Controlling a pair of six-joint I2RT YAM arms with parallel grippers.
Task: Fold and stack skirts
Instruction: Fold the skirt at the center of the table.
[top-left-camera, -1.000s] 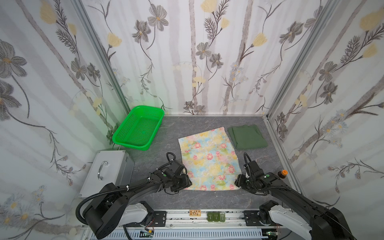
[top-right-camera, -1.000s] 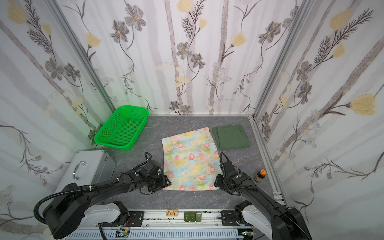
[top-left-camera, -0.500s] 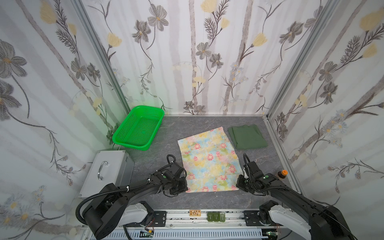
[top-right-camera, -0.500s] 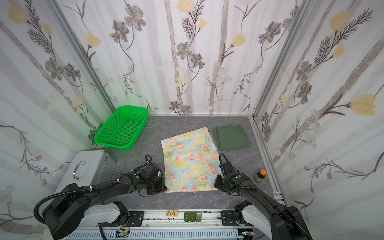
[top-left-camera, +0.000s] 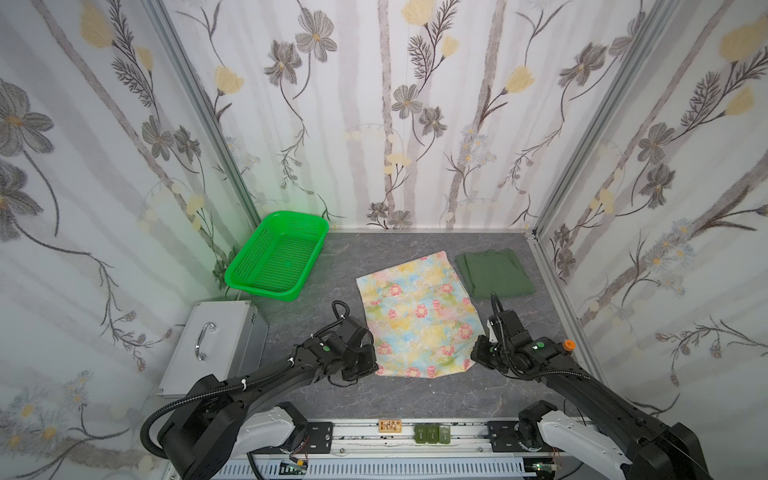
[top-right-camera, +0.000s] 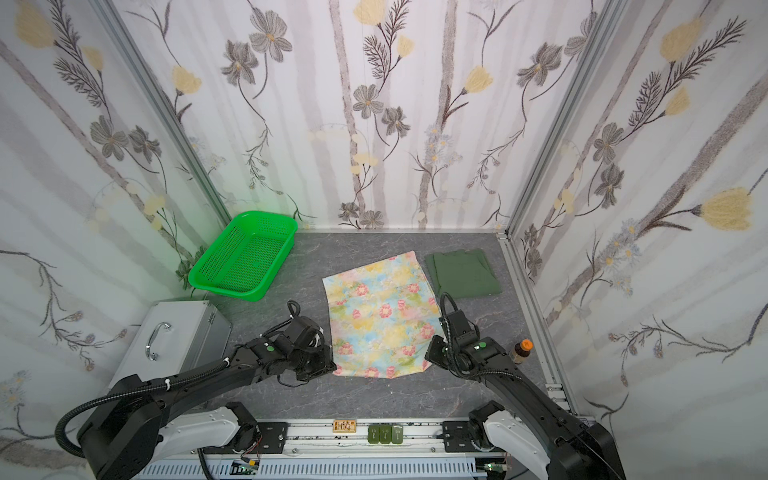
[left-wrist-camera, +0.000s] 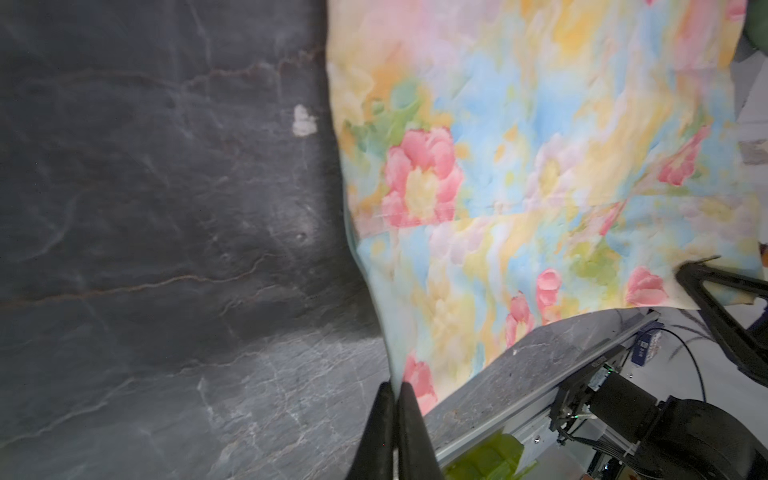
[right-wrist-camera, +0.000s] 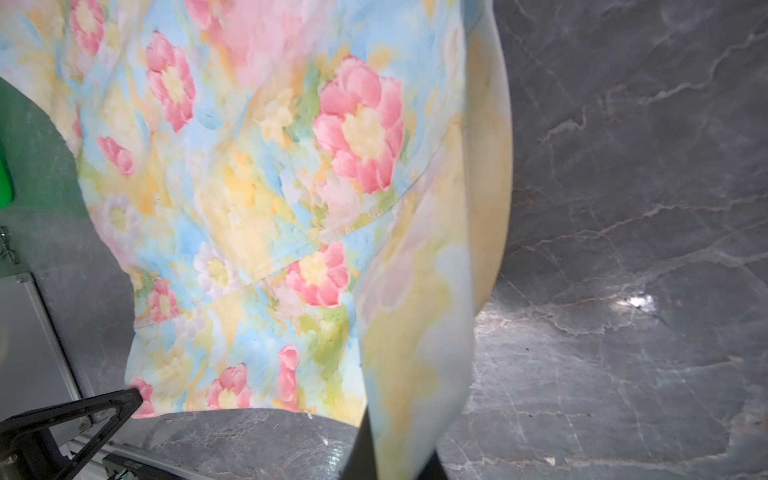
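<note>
Left arm: stretched low over the grey surface (top-left-camera: 415, 399) from the near rail, its claw (top-left-camera: 372, 368) at the near left corner of the flowered skirt (top-left-camera: 415, 316).
Left claw: pressed together and pinching that corner; the left wrist view shows two black fingers (left-wrist-camera: 409, 409) tight on the hem.
Right arm: the same low reach on the opposite side, its claw (top-left-camera: 476, 359) at the skirt's near right corner.
Right claw: closed on that corner; in the right wrist view the cloth drapes over the fingers and hides most of them.
Flowered skirt: spread mid-surface, with its near hem raised a little between the two claws.
Green skirt (top-left-camera: 494, 274): folded flat at the far right, just beside the flowered skirt's far corner; contact cannot be told.
Around: a green basket (top-left-camera: 266, 293) at the far left and a metal case (top-left-camera: 212, 345) at the near left, both well apart from the skirts.
View differences: a small orange-capped bottle (top-right-camera: 519, 351) beside the right arm shows plainly in a top view. Each wrist view catches the opposite claw at the hem's other end.
</note>
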